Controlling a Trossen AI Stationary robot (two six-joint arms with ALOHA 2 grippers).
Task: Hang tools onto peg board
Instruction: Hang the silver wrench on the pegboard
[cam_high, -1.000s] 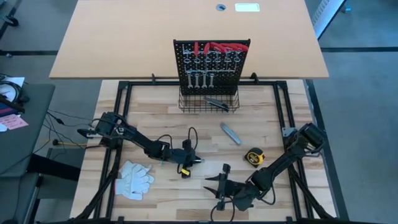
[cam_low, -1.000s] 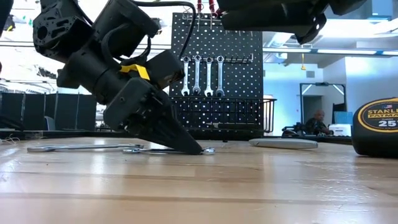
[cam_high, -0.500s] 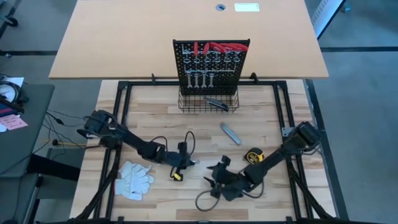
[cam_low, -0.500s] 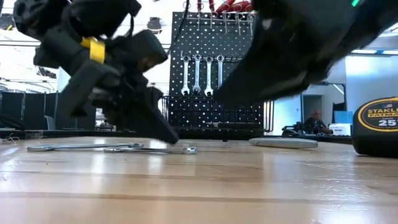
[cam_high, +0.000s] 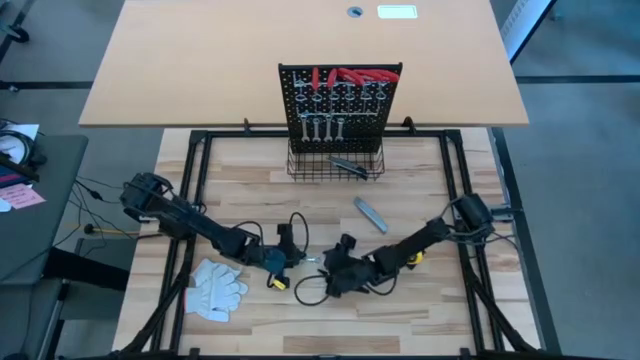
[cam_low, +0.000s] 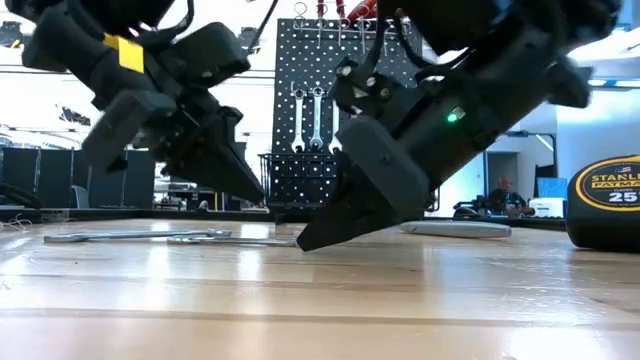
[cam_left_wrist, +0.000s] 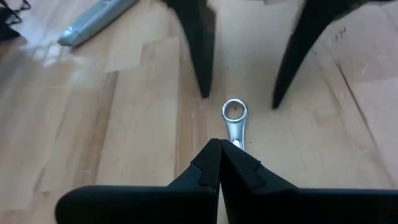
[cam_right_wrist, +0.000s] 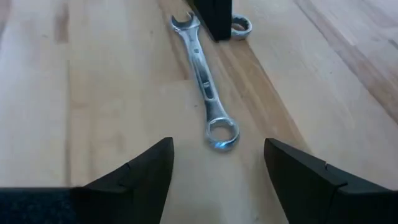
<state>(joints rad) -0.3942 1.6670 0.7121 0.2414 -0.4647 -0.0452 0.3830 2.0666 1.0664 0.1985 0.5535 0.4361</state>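
Now, left gripper (cam_left_wrist: 219, 163): fingertips pinched together above a silver wrench (cam_left_wrist: 234, 120) lying on the table (cam_high: 420, 310).
Right gripper (cam_right_wrist: 217, 158): jaws spread wide, just beside the same wrench (cam_right_wrist: 204, 71).
Peg board (cam_high: 340, 105): upright at the table's far edge.

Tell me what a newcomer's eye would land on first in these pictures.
The two dark arms meeting at the front middle of the wooden table, end effectors tip to tip over silver wrenches lying flat: the left end effector shut above one ring-ended silver wrench, the right end effector open before the same wrench. Behind stands the upright black perforated peg board, hung with red-handled pliers and wrenches.
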